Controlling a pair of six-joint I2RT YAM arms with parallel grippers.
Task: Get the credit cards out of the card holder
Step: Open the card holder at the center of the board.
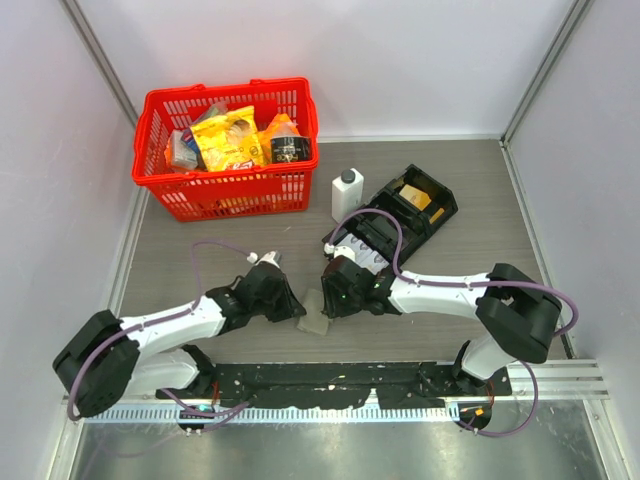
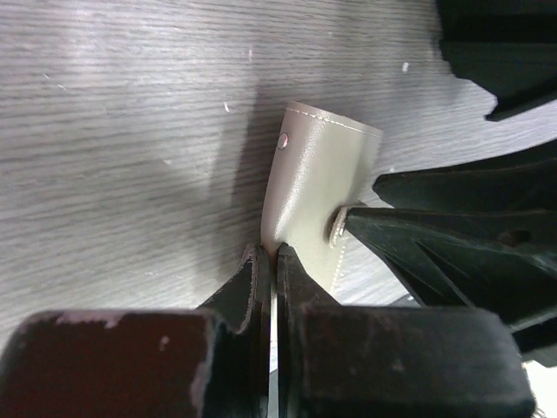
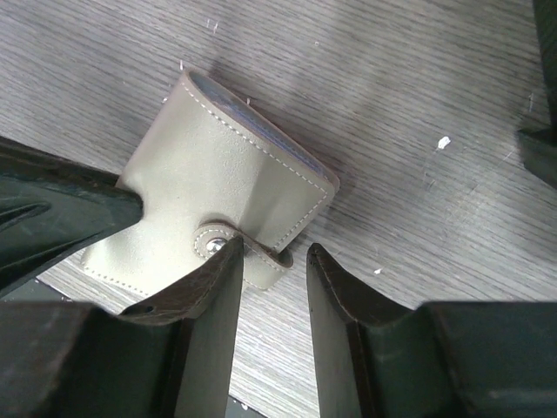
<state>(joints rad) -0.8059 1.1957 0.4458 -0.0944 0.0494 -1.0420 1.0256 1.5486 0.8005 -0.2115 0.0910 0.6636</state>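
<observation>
The grey-tan card holder (image 1: 313, 312) lies folded on the wood-grain table between my two grippers. My left gripper (image 2: 271, 254) is shut, pinching the near edge of the card holder (image 2: 322, 192). My right gripper (image 3: 274, 248) is open at the opposite side. Its left fingertip rests by the metal snap (image 3: 211, 245), and the strap tab (image 3: 270, 259) sits just inside the gap. The card holder (image 3: 218, 170) is folded, with a pale blue lining edge (image 3: 278, 144) showing at its far side. The credit cards are hidden inside it.
A red basket (image 1: 160, 180) of packaged goods stands at the back left. A white bottle (image 1: 346, 193) and a black compartmented tray (image 1: 440, 205) are behind the right arm. Walls close in on both sides.
</observation>
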